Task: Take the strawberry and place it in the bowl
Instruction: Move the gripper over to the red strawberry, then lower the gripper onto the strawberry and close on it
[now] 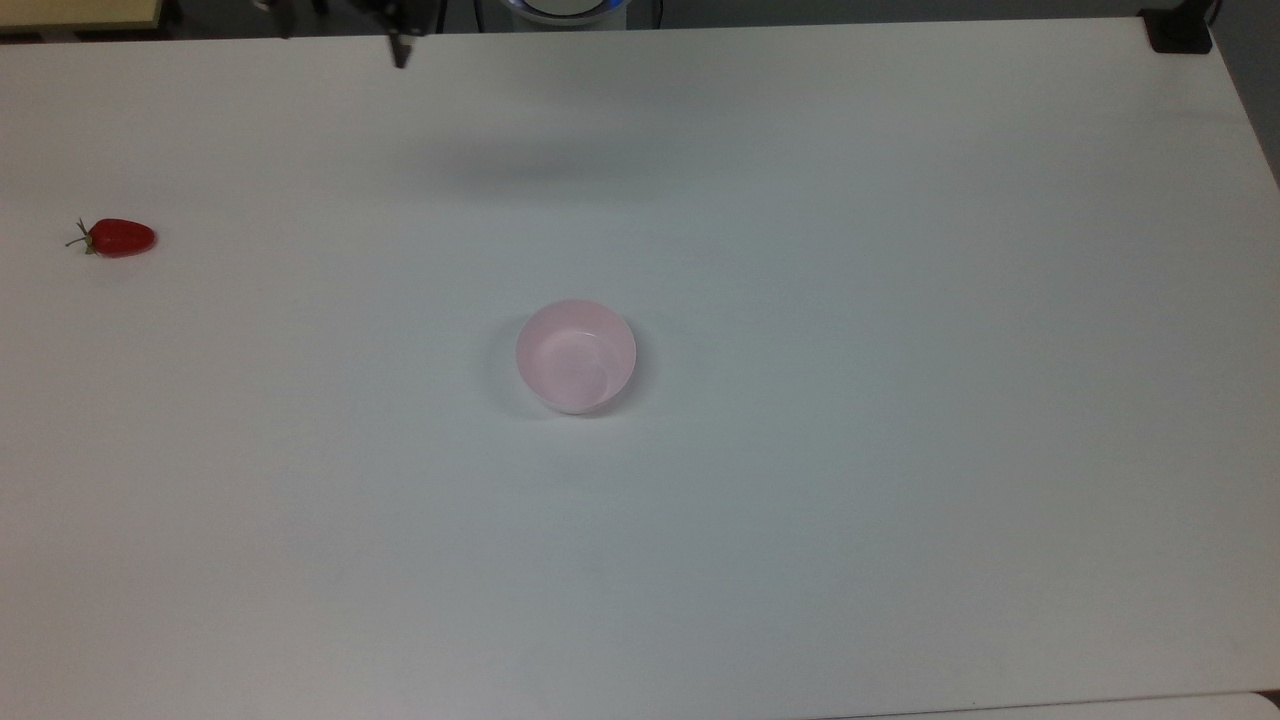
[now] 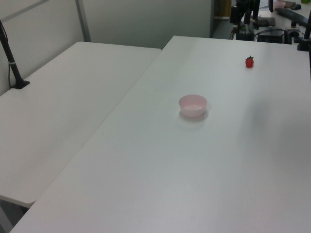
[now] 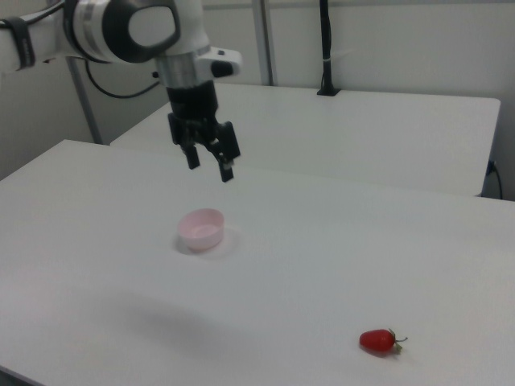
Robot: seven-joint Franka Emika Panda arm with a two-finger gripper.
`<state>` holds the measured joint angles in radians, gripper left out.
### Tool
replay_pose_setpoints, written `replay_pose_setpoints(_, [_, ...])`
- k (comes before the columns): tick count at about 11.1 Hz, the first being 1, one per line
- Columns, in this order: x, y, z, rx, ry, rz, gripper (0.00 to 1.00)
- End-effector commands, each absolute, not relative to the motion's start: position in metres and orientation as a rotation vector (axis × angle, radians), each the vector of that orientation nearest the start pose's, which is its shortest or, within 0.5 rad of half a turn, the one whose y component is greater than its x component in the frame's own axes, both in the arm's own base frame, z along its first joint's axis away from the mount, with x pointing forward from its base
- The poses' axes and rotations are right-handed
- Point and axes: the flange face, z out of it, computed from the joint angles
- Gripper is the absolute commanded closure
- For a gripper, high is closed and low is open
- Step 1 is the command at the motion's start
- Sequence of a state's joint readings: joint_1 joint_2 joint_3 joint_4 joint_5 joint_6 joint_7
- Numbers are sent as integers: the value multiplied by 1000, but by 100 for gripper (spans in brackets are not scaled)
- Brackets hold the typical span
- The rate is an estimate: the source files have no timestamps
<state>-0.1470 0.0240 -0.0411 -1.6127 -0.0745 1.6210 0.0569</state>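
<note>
The strawberry (image 1: pixel 115 237) lies on its side near the top view's left edge, red with its green cap pointing left; it also lies at the right view's lower right (image 3: pixel 378 341) and far back in the left view (image 2: pixel 249 61). The pale pink bowl (image 1: pixel 576 356) stands upright and empty mid-table (image 3: pixel 201 228) (image 2: pixel 193 105). My gripper (image 3: pixel 210 166) hangs open and empty high above the table, behind the bowl in the right view. In the top view the gripper (image 1: pixel 342 30) is at the top edge, far from both the strawberry and the bowl.
The white table (image 1: pixel 900 400) is wide and bare around the two objects. A second white table (image 2: pixel 73 97) adjoins it, with a black post (image 2: pixel 12 63) on it. A black clamp (image 1: pixel 1180 30) sits at the top view's top right corner.
</note>
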Motion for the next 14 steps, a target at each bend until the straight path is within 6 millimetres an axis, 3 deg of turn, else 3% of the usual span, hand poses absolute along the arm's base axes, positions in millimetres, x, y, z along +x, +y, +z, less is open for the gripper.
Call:
replay_pose_setpoints(1, [552,-179,564,-3146,562,77,0])
replay_pose_setpoints(3, [560,-235,531,-3133,694,26,0])
replay_pose_setpoints(5, [554,-294,491,-3112,825,42,2])
replay_pose_setpoints(7, [548,-337,462,-3087,945,24,4])
replay_pose_setpoints(10, [549,-371,424,-2940,1352,-66,4])
replay_pose_setpoints(12, [541,-383,391,-2901,1438,-47,4])
replay_pose_setpoints(14, [533,-392,368,-2866,1522,-145,4])
